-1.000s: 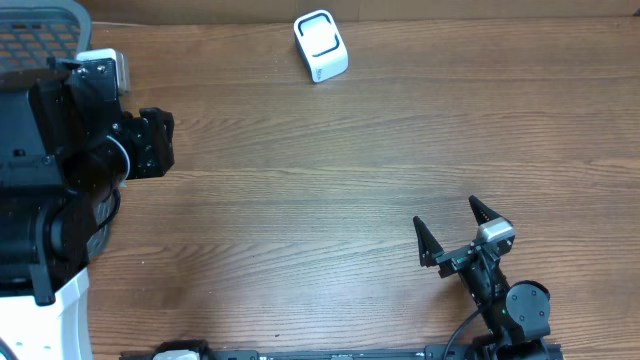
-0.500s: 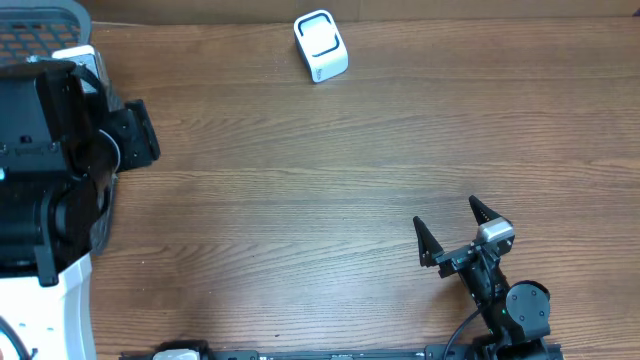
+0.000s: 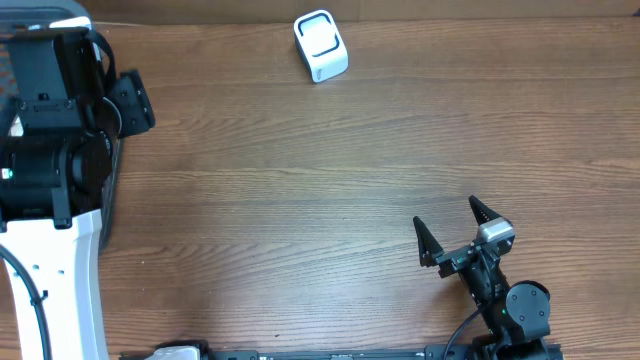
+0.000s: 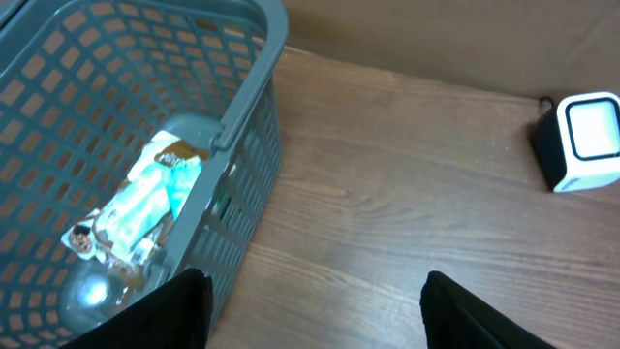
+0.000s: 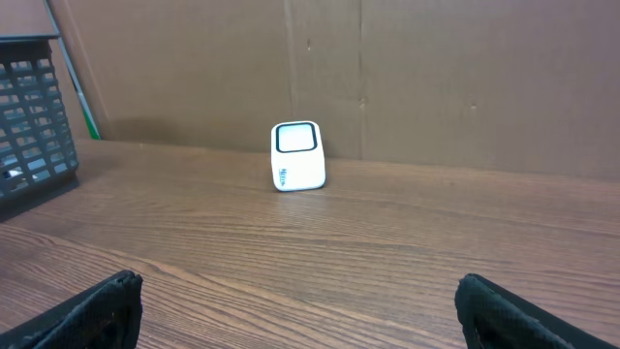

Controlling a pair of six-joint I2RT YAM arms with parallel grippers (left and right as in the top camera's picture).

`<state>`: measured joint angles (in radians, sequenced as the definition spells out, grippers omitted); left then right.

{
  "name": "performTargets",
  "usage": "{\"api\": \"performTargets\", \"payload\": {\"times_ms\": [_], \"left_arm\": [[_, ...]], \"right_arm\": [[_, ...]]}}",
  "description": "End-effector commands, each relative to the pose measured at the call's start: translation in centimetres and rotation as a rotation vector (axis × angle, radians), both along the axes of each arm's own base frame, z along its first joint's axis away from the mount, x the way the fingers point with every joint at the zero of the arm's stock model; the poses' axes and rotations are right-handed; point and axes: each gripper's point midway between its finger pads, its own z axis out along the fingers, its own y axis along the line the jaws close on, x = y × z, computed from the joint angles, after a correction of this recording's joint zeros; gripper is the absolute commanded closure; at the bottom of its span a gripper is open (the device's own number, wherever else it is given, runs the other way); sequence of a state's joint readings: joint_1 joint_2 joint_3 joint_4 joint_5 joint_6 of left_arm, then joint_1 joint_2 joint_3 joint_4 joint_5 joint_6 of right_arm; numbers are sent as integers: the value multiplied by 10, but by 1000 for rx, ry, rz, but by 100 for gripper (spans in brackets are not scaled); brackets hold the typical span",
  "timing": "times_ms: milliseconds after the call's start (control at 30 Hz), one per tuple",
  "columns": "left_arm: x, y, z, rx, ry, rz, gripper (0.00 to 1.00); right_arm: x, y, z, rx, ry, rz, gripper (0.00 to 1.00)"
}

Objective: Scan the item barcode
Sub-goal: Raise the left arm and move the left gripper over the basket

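1. Wood-grain table (image 3: 300, 200) fills the overhead view. A white scanner (image 3: 320, 46) sits at the far edge, well apart from both arms. The left arm (image 3: 60, 130) hangs over a grey basket (image 3: 70, 10) at the left and hides most of it. The right gripper (image 3: 446, 215) waits near the front edge, fingers spread, with nothing between them.
2. In the left wrist view, the left gripper (image 4: 315, 310) has its fingers apart and empty, above the basket's right wall. The item, a teal-and-white packet (image 4: 145, 199), lies on the basket floor close to that wall and has not been picked up.
   - Coming straight down from here, one finger would likely land on the rim or catch in the mesh.
   - The packet sits so near the wall that a finger has little room on that side.
   - The wrapper looks slick and could slide out of a shallow pinch.
   - No barcode is visible, so it may end up facing away from the scanner.
3. In the right wrist view, the scanner's window faces this camera. The right gripper's jaws stand wide and hold nothing.
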<state>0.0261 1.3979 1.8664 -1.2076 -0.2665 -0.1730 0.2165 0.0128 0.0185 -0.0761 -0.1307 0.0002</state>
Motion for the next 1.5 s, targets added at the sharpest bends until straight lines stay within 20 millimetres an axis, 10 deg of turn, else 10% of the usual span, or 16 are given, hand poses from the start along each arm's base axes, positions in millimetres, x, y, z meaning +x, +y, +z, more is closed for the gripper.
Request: {"api": "performTargets", "payload": {"times_ms": [0, 600, 1067, 1367, 1467], "left_arm": [[6, -2, 8, 26, -22, -37, 30], [28, 34, 38, -22, -186, -153, 29], [20, 103, 44, 33, -219, -35, 32], [35, 165, 11, 27, -165, 85, 30], [32, 183, -20, -21, -82, 127, 13]], "right_arm": [[1, -1, -3, 2, 2, -5, 0], [1, -1, -3, 2, 2, -5, 0], [1, -1, -3, 2, 2, -5, 0], [1, -1, -3, 2, 2, -5, 0], [1, -1, -3, 2, 2, -5, 0]]}}
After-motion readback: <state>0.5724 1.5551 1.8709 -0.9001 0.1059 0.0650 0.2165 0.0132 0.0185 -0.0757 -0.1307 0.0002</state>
